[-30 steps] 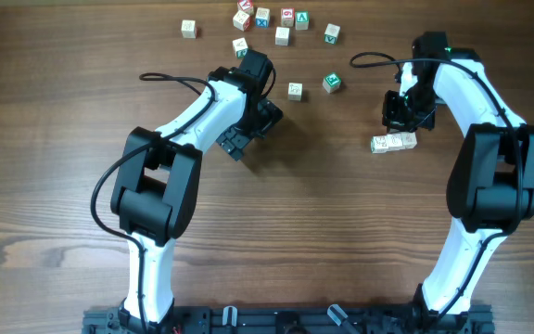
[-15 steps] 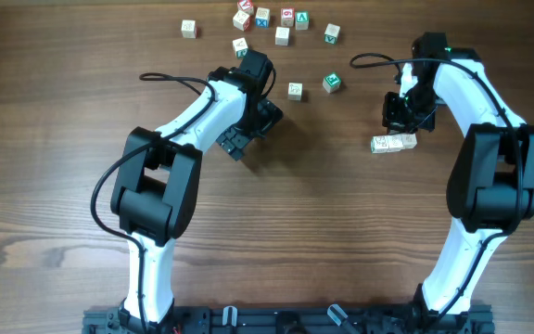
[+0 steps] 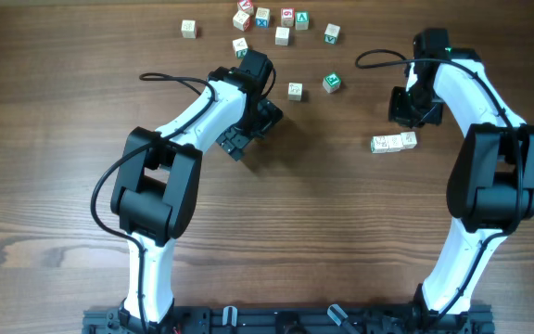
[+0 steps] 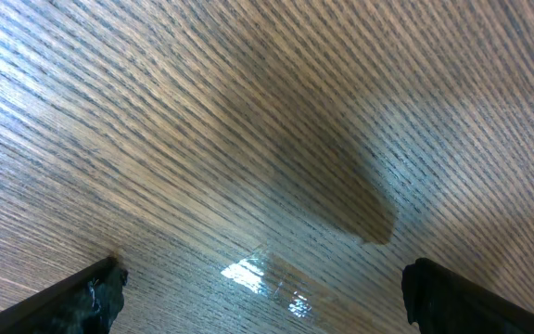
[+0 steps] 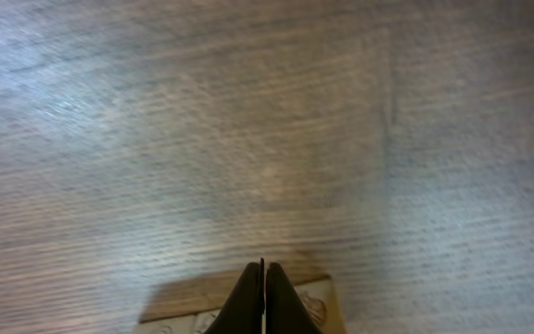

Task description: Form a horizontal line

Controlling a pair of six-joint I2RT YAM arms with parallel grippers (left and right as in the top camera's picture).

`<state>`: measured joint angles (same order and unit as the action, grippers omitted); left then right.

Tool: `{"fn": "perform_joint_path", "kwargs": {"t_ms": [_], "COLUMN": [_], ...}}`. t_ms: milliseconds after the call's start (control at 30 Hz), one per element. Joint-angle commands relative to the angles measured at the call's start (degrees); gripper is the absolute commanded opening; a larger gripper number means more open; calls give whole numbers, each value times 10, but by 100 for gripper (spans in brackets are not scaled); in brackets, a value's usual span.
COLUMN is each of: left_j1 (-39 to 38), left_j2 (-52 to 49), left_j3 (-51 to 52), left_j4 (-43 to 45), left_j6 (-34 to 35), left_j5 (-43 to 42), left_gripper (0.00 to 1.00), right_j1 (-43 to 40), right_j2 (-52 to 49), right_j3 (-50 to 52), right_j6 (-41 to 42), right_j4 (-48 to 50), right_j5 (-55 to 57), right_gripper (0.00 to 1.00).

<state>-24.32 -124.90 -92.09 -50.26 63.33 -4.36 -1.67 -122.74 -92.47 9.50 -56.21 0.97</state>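
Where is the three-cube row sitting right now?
In the overhead view, the horizontal line lies on the table's right side, just below the shut right gripper, apart from the scattered cubes at top centre.

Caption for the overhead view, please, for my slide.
Shut right gripper poised beside the three-cube horizontal line; left gripper open, loose cubes scattered beyond.
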Motion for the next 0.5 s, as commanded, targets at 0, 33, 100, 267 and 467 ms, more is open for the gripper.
{"fn": "perform_joint_path", "kwargs": {"t_ms": [0,33,100,267,467], "left_j1": [-1,-1,-1,-1,-1], "left_j2": [1,1,1,1,1], "left_j3": [12,12,12,12,12], "left_j4": [7,7,7,7,7], "left_j6": [1,1,1,1,1], "left_j5": [10,10,10,10,10], "left_gripper": [100,100,100,100,100], "right_j1": [2,1,1,1,2], "right_j2": [-9,-9,-9,-9,-9], "right_j3": [3,3,3,3,3], "right_j6": [12,12,12,17,25], "right_j4": [-10,-11,-15,-24,-30], "right_j5": [31,31,31,31,29], "right_gripper": [4,5,4,4,5]}}
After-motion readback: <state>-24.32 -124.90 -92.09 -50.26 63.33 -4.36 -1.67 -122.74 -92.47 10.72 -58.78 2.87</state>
